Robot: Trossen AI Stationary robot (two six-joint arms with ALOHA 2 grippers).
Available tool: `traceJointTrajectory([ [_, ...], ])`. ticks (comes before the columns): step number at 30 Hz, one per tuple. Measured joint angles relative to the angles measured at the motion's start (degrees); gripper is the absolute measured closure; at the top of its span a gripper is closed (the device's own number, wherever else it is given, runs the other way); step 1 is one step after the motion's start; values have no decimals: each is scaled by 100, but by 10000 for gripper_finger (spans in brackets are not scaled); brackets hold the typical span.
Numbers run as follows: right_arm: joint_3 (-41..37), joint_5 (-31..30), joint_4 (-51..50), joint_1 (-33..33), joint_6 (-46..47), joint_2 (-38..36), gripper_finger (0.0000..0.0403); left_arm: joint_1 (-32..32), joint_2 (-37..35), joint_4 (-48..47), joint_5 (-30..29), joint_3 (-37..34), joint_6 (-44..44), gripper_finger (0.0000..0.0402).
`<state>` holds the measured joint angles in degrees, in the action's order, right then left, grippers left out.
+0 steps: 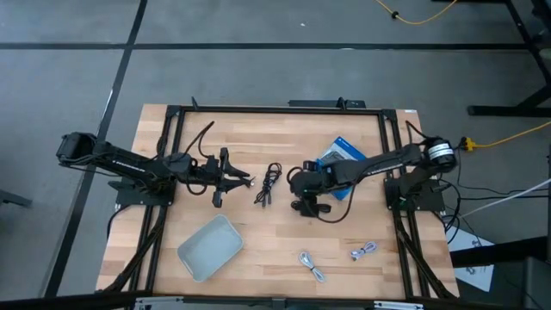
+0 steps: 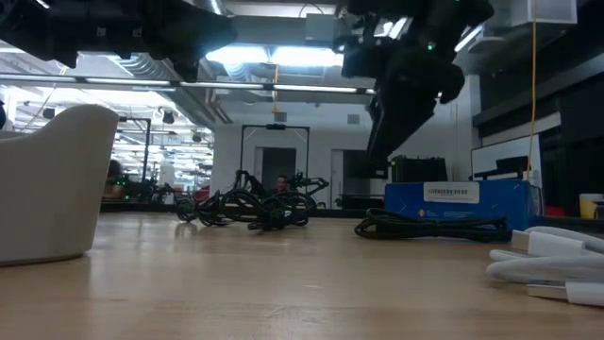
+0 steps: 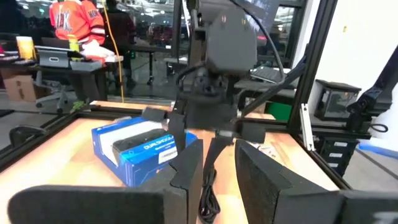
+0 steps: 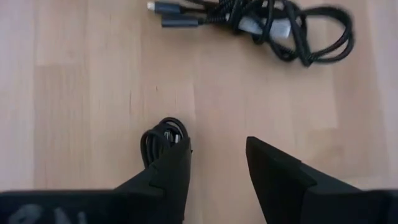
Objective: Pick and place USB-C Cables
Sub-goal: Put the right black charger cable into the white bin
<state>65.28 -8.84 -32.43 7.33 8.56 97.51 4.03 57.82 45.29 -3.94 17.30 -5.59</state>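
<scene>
A black USB-C cable bundle point(image 1: 269, 183) lies at mid-table, seen in the low view point(image 2: 250, 208) and the right wrist view point(image 4: 267, 18). My left gripper point(image 1: 244, 179) is open just left of it, fingers level and pointing at it point(image 3: 217, 155); the cable point(image 3: 208, 198) shows in the gap between them. My right gripper point(image 1: 307, 203) hovers open above the table point(image 2: 377, 165), pointing down point(image 4: 217, 146). A second small black cable coil point(image 4: 163, 135) point(image 2: 429, 225) lies on the wood under one of its fingers. Two silvery-grey cables point(image 1: 312, 265) point(image 1: 363, 251) lie near the table's near edge.
A blue-and-black packaged box point(image 1: 340, 159) lies under the right arm toward the far right. A grey tray point(image 1: 209, 247) sits near-left of centre. A black metal frame point(image 1: 275, 110) runs round the table. Bare wood lies between the tray and the silvery cables.
</scene>
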Motion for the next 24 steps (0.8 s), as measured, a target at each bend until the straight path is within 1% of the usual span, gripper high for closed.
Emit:
traceJointTrajectory([
  [6, 0, 134, -11, 94, 39, 354, 244, 0, 0, 12, -1, 0, -13, 315],
  [12, -2, 140, -19, 167, 48, 623, 244, 0, 0, 16, -2, 0, -22, 315],
  [24, -4, 306, -411, 199, 498, 759, 244, 0, 0, -80, -3, -2, -24, 315],
])
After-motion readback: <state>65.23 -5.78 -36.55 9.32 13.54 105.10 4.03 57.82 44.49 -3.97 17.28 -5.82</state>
